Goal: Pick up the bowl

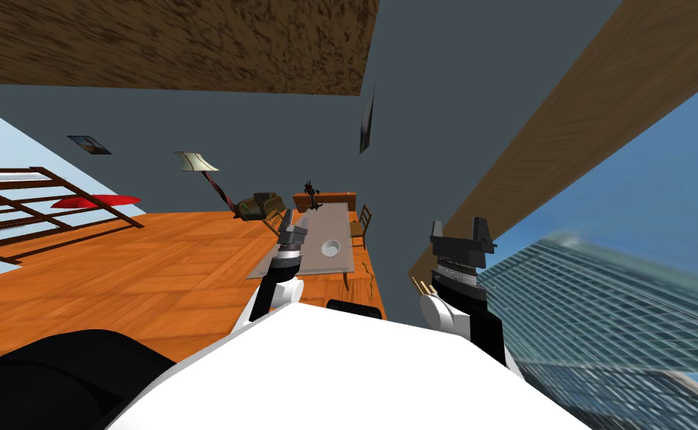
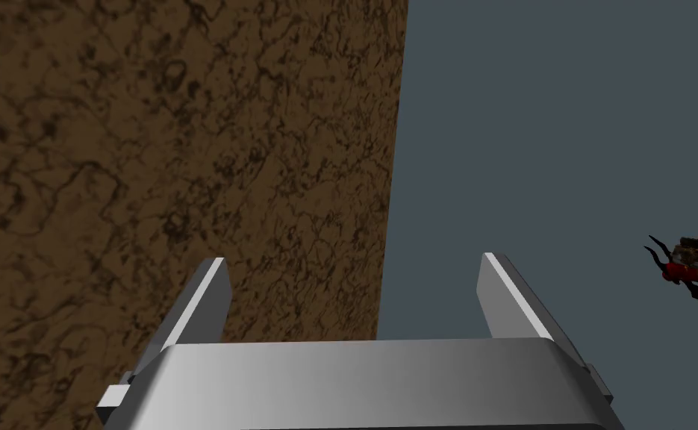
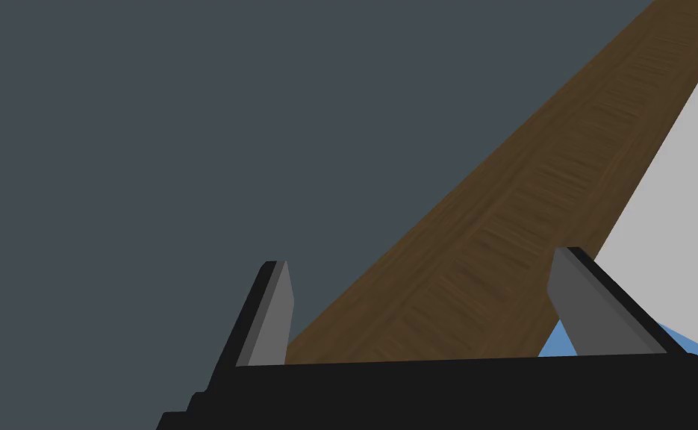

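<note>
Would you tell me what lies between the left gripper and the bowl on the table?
In the head view, just bare grey tabletop separates the left gripper from the white bowl; nothing stands between them.

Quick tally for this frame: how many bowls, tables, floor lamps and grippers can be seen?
Bowl: 1
Table: 1
Floor lamp: 1
Grippers: 2 (left gripper, right gripper, both open)
Total: 5

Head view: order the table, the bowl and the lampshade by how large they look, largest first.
1. table
2. lampshade
3. bowl
The bowl sits nearer the camera than the lampshade, so true sizes stay unsure.
</note>
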{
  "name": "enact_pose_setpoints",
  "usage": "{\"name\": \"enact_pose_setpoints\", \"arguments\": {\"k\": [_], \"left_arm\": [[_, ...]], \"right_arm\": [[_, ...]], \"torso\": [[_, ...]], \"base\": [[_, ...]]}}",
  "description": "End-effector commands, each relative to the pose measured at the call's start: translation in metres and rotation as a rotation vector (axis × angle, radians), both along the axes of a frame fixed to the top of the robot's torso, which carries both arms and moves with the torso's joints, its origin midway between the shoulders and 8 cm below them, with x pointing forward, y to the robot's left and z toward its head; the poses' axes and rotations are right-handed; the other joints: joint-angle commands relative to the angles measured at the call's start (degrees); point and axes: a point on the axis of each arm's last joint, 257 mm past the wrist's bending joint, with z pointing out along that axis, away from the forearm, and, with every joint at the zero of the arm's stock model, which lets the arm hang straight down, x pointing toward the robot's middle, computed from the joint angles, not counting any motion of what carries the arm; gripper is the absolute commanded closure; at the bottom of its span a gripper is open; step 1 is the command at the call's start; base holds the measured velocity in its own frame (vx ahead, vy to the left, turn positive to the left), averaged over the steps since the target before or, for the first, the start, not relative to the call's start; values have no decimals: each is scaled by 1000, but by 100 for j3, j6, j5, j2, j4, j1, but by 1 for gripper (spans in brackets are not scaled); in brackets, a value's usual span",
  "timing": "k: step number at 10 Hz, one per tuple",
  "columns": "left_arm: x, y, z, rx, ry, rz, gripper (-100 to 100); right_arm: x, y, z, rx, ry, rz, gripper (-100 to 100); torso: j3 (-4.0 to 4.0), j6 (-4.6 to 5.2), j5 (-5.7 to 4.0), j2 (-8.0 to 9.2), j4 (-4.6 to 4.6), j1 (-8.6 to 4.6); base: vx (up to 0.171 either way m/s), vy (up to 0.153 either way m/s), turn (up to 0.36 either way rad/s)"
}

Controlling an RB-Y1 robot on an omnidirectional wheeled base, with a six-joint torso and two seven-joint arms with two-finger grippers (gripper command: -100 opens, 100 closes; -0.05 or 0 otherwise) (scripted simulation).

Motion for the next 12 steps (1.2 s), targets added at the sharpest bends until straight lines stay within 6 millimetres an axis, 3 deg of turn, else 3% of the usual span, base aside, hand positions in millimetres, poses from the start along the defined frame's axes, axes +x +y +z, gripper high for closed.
{"name": "enact_pose_setpoints", "arguments": {"k": [1, 8, 12], "left_arm": [[9, -3, -8, 4, 26, -26, -100], [83, -6, -80, -98, 236, -135, -100], [110, -6, -115, -147, 328, -155, -100]], "right_arm": [[0, 0, 0, 0, 0, 0, 0], [0, 0, 0, 0, 0, 0, 0], [0, 0, 0, 0, 0, 0, 0]], "torso": [[0, 0, 0, 0, 0, 0], [22, 0, 6, 38, 8, 26], [9, 0, 4, 16, 3, 19]], "base": [[-27, 17, 25], [-77, 63, 36], [-39, 40, 22]]}}
